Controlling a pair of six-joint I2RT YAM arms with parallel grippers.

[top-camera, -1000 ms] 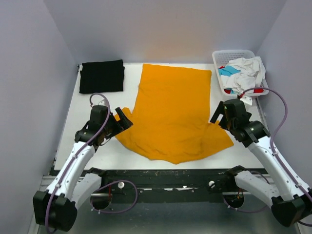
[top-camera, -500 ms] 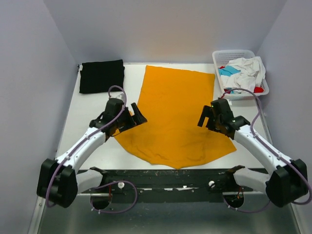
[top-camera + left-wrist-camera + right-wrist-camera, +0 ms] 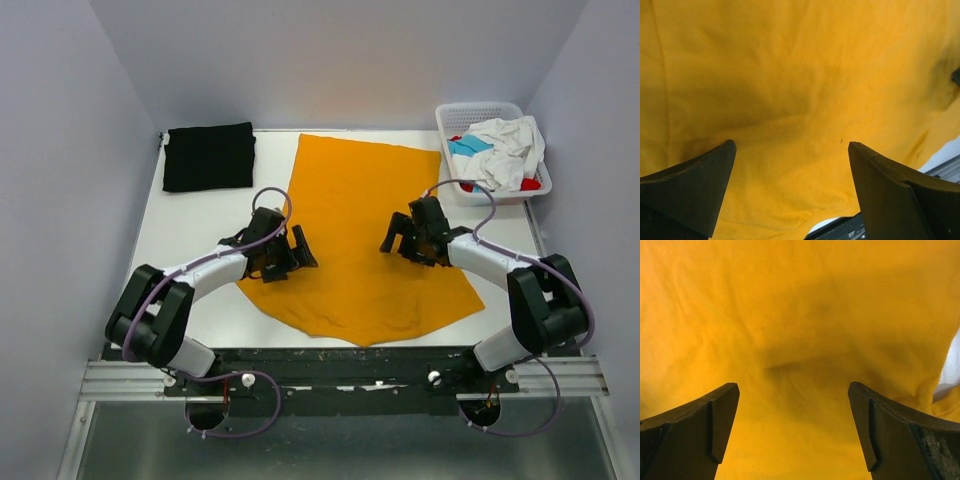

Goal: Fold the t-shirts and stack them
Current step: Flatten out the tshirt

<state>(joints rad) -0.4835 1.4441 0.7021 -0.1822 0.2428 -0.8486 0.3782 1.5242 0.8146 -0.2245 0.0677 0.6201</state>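
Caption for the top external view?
Left gripper and right gripper open over the spread orange t-shirt; folded black t-shirt far left.

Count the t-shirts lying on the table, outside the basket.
2: the orange t-shirt spread at centre; the black t-shirt folded at the far-left corner. Others could hide underneath.

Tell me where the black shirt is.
In the top view, the black t-shirt lies folded at the table's far left corner, apart from the spread orange t-shirt.
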